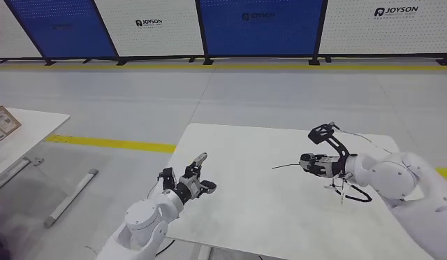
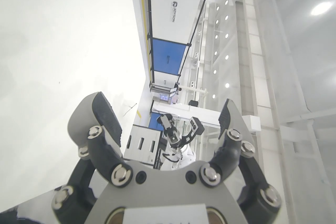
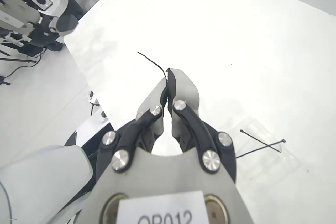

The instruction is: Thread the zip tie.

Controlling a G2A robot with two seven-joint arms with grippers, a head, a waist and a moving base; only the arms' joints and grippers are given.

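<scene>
currently: right gripper pinching zip tie, left gripper spread wide

right gripper (image 3: 168, 78) has its jaws pressed together on one end of a thin black zip tie (image 3: 151, 60), over the right part of the white table (image 3: 210, 25). the free tail curves out past the fingertips toward the table's middle. cannot tell if the tail touches the table top.

left gripper (image 2: 165, 109) has fingers far apart, with ribbed black pads (image 2: 107, 114) facing each other across the gap. top view puts it at the table's left edge, toward the near corner and well apart from the right gripper.

spare zip ties (image 3: 262, 145), two of them, lie crossed on the table near the right gripper. they sit on what looks like a clear tray (image 3: 288, 156).
</scene>
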